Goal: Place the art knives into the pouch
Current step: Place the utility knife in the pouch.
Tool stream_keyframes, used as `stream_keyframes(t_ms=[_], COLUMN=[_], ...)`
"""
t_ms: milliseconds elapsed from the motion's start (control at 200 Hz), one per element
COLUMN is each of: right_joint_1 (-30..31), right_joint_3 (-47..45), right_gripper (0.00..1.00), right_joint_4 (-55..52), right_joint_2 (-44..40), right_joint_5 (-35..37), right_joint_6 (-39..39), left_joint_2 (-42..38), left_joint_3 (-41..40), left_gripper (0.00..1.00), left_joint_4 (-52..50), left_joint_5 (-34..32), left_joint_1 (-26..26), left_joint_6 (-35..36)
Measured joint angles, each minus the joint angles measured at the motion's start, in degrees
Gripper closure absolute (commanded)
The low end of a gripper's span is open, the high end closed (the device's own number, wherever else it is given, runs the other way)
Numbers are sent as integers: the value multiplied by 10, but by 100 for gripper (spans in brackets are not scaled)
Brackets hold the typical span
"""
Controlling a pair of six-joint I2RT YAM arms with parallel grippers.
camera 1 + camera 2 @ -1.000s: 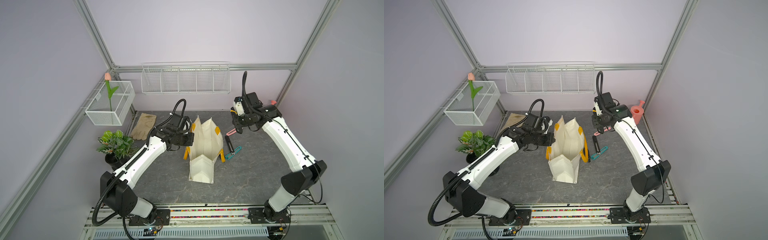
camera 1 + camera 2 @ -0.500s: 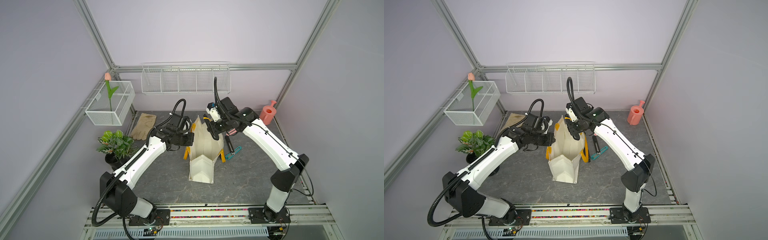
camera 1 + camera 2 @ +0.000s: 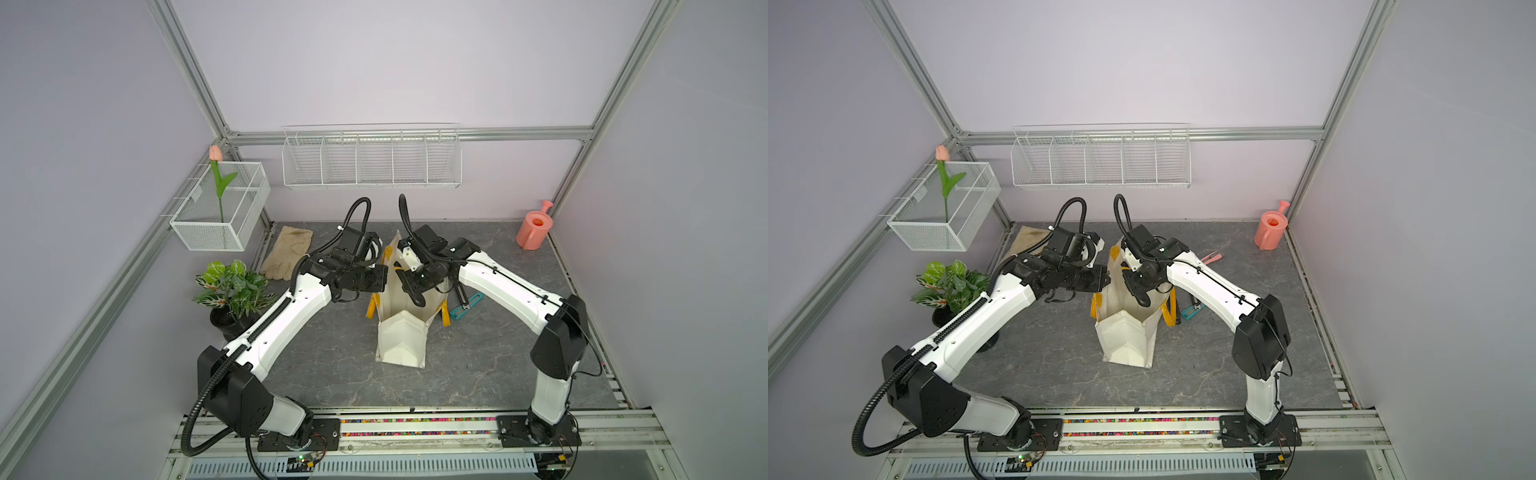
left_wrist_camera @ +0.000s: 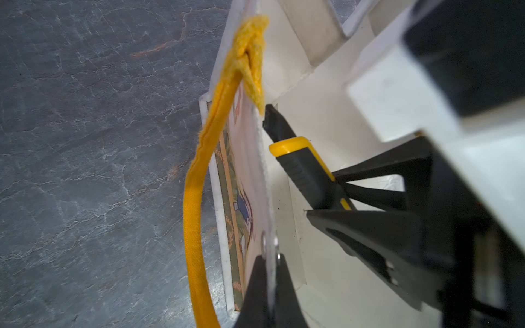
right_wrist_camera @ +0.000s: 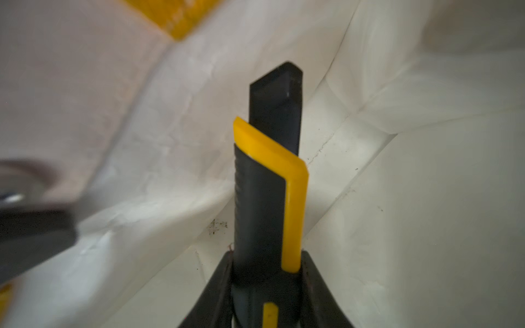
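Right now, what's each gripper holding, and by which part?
Right gripper: black-and-yellow plastic art knife, clamped on its body behind the yellow collar. Left gripper: cream fabric tote pouch, pinched at its upper rim beside a yellow-orange loop handle.

No text, brand, number or sign can be read in any of the views. The cream fabric pouch (image 4: 241, 198) with yellow-orange loop handles bears only a printed picture, which the left wrist view shows edge-on and blurred, with no legible letters. The black-and-yellow plastic art knife (image 5: 267, 213) shows only plain coloured surfaces where it is visible.
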Motion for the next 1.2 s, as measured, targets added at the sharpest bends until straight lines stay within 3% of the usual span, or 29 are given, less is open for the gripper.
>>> stream_keyframes(t_ms=[340, 635, 750, 975, 1200], right_joint_1=[6, 6, 6, 6, 6], right_joint_3=[-19, 42, 46, 56, 60], right_gripper=[86, 81, 73, 44, 34], right_joint_4=[2, -46, -50, -58, -72], right_joint_2=[36, 144, 163, 173, 157], right_joint_5=[-10, 1, 0, 2, 10], right_joint_6=[-35, -49, -49, -43, -41], left_joint_2=[0, 0, -2, -4, -4], left_joint_3=[0, 0, 0, 0, -2], left_gripper=[100, 100, 100, 100, 100], left_joint_4=[0, -1, -3, -4, -4], left_joint_5=[0, 0, 0, -1, 0], left_joint_1=[0, 0, 0, 0, 0], left_joint_6=[-1, -4, -4, -4, -4])
